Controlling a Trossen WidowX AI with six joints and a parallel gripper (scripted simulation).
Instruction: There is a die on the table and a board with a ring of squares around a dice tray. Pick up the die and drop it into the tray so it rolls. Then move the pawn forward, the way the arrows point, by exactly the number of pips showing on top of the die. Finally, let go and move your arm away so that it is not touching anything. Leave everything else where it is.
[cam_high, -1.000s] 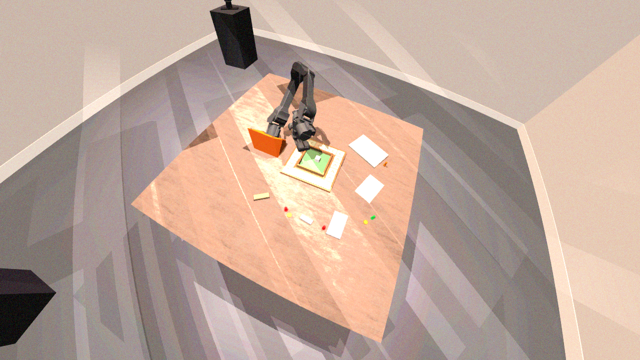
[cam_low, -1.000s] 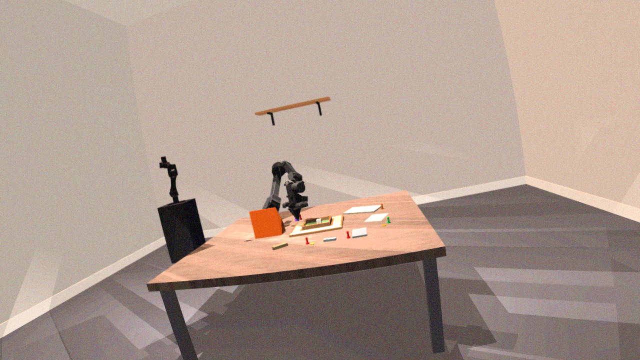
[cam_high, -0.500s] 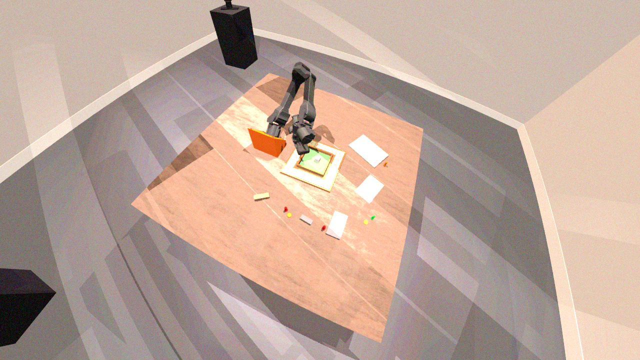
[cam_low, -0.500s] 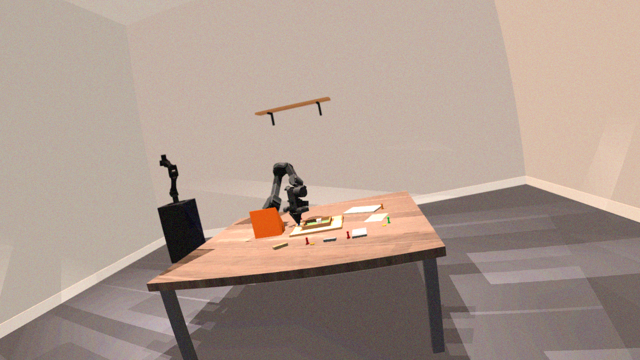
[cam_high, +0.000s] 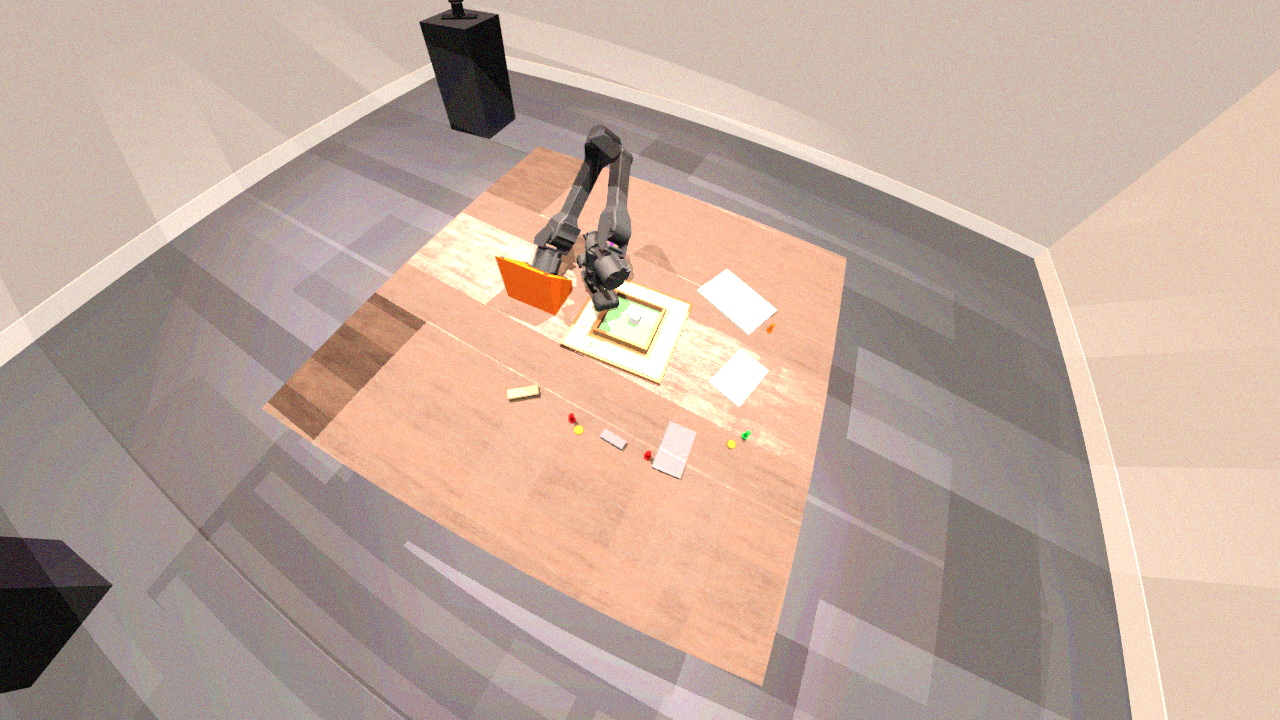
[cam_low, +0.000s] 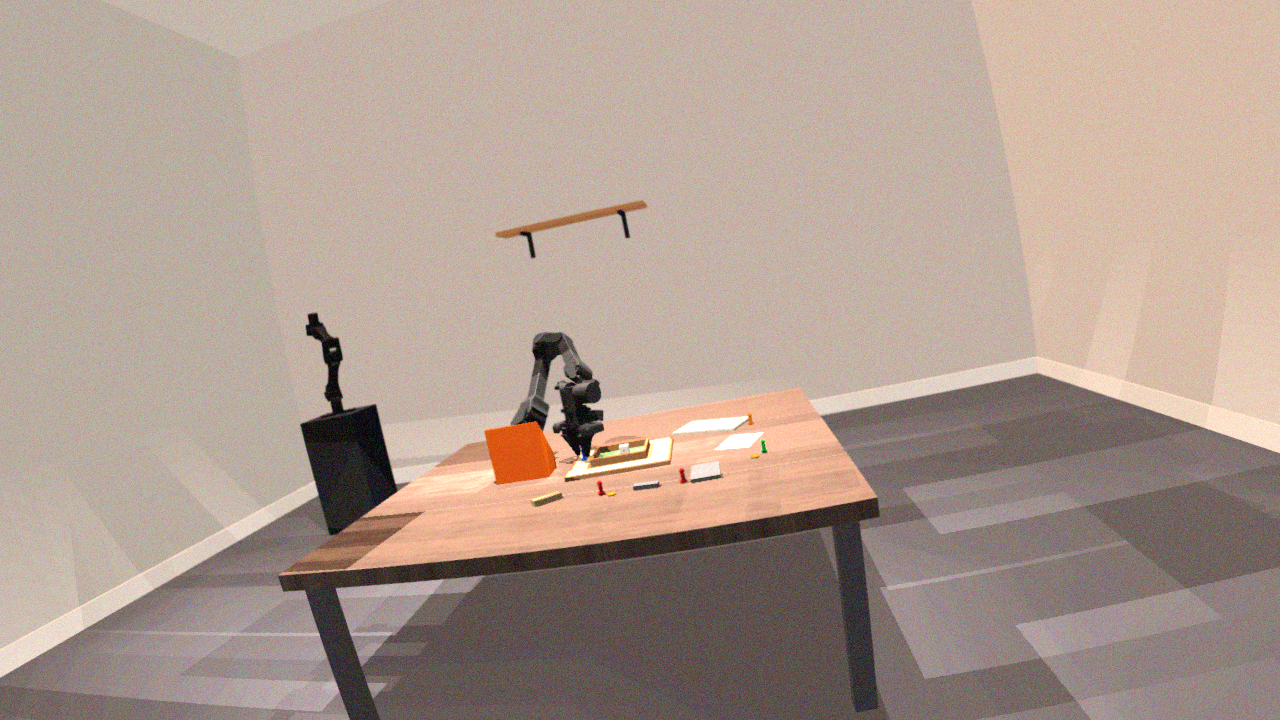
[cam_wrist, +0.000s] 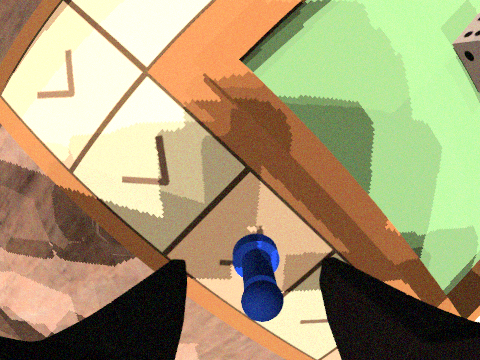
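end effector (cam_high: 605, 302) (cam_low: 581, 454) (cam_wrist: 255, 272): fingers apart, a gap each side of the pawn, gripping nothing
pawn (cam_low: 584, 454) (cam_wrist: 257, 275): glossy blue, round head, flared collar; between the fingers at an arrow-marked square, contact unclear
board (cam_high: 666, 344) (cam_low: 664, 452) (cam_wrist: 115, 150): cream squares, dark dividing lines, orange-brown edge; the outer edge runs near one fingertip
tray (cam_high: 626, 344) (cam_low: 626, 458) (cam_wrist: 320, 150): raised wooden rim beside the squares, green floor; rim near the other fingertip
die (cam_high: 634, 318) (cam_low: 623, 448) (cam_wrist: 470, 47): pale cube, dark pips, inside the tray, apart from the fingers
orange box (cam_high: 535, 286) (cam_low: 520, 452): upright, close by the arm, narrowing room there
counter (cam_high: 537, 483) (cam_low: 760, 483) (cam_wrist: 25, 285): wood-grained, sunlit in patches
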